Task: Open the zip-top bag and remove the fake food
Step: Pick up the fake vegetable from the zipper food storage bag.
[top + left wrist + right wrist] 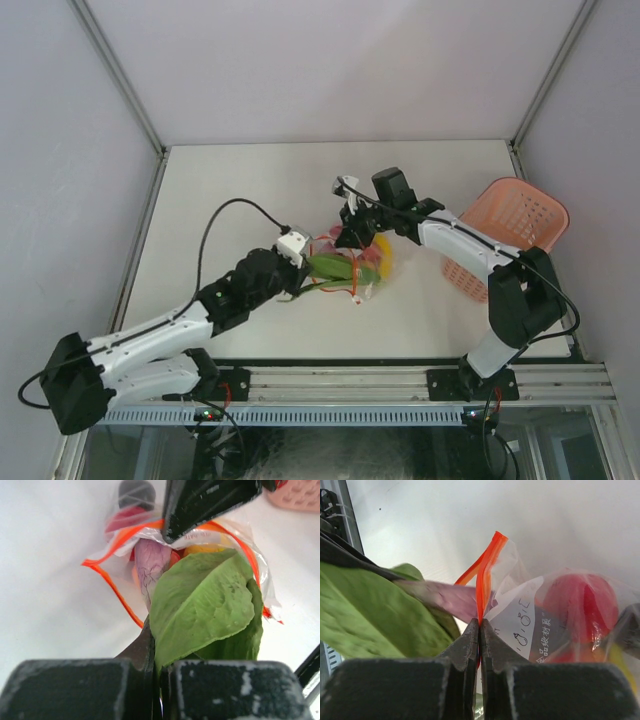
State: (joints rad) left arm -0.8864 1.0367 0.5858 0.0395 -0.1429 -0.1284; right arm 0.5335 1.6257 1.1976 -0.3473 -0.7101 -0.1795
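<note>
On the zip-top bag (520, 615) zipper edge, right tool (480, 624); basket (512, 232) well apart.

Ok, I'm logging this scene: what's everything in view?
zip-top bag: one, clear with orange zipper, table centre
leafy vegetable: one, green, purple stem, protruding from bag mouth
red fruit: one, red, inside bag
yellow piece: one, yellow, inside bag
dark ball: one, blackish, inside bag
basket: one, pink, table's right edge
table: one, white, under everything
left gripper: one, black, shut on leafy vegetable
right gripper: one, black, shut on bag's zipper
</note>
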